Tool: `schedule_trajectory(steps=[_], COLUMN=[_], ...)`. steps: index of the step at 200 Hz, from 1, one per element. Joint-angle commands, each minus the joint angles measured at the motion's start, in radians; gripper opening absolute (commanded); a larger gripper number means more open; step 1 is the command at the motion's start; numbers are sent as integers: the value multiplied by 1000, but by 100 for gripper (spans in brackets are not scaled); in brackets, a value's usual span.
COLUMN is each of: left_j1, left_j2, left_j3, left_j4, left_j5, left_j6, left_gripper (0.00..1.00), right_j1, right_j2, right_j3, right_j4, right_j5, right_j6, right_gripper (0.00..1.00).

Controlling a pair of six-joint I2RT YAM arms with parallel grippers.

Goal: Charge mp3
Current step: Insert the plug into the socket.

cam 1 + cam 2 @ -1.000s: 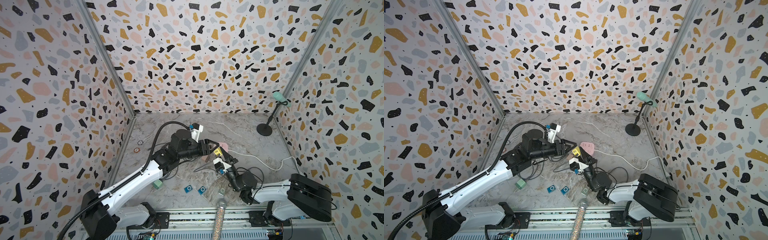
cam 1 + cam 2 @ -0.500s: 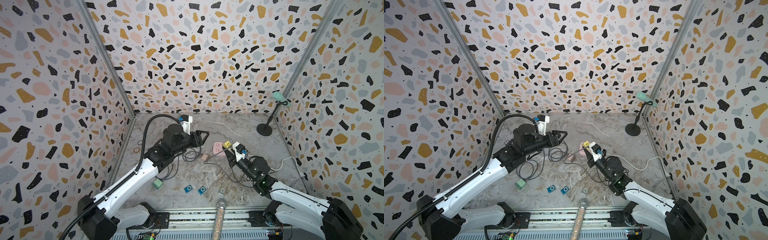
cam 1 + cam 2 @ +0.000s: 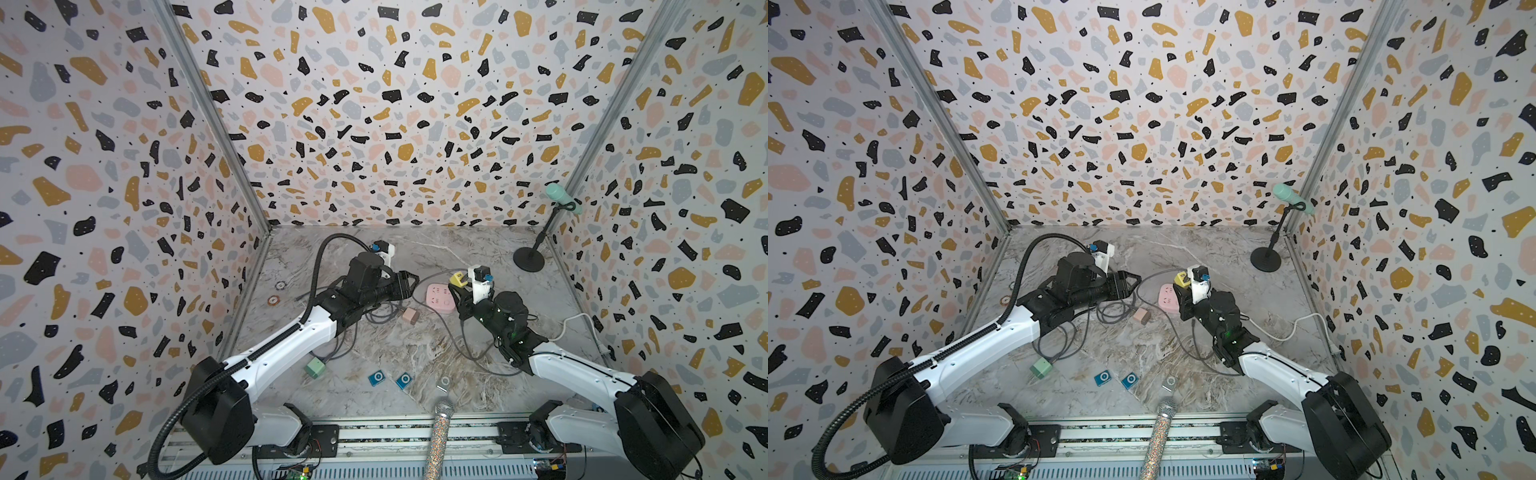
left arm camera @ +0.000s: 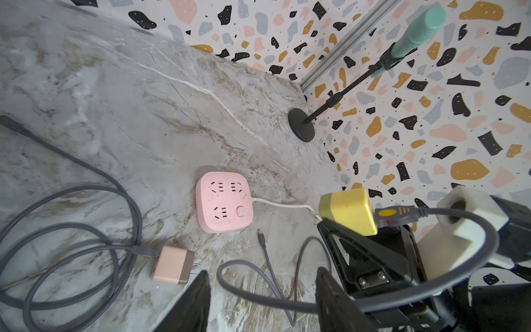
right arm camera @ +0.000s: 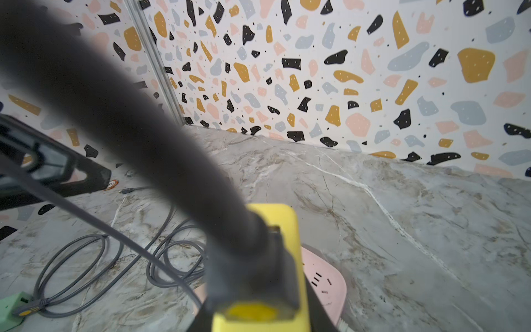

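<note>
Two blue mp3 players and a silver one lie near the front edge, away from both grippers. My right gripper is shut on a yellow charger with a grey USB cable plugged into it. It holds the charger just above and beside the pink power strip. In the right wrist view the yellow charger fills the jaws. My left gripper is open left of the strip, with a loop of that grey cable crossing between its fingers.
A pink charger and a green charger lie on the marble among coils of grey cable. A teal microphone on a black stand is at the back right. A glitter microphone lies at the front rail.
My right arm has stretched toward the back with the yellow charger, bringing it over the pink power strip. The left gripper drew back slightly from the right one and its jaws narrowed a little.
</note>
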Motion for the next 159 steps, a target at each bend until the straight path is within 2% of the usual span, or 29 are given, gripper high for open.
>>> schedule_trajectory(steps=[1, 25, 62, 117, 159], left_j1=[4, 3, 6, 44, 68], left_j2=[36, 72, 114, 170, 204], left_j3=[-1, 5, 20, 16, 17], left_j4=[19, 19, 24, 85, 111], left_j5=[-26, -44, -73, -27, -5], left_j6=[40, 56, 81, 67, 65], left_gripper=[58, 58, 57, 56, 56], right_j1=[-7, -9, -27, -18, 24], right_j2=[30, 85, 172, 328, 449], right_j3=[53, 94, 154, 238, 346], right_j4=[-70, -140, -190, -189, -256], right_j5=[68, 139, 162, 243, 296], right_j6=[72, 121, 184, 279, 302], right_gripper=[8, 8, 8, 5, 4])
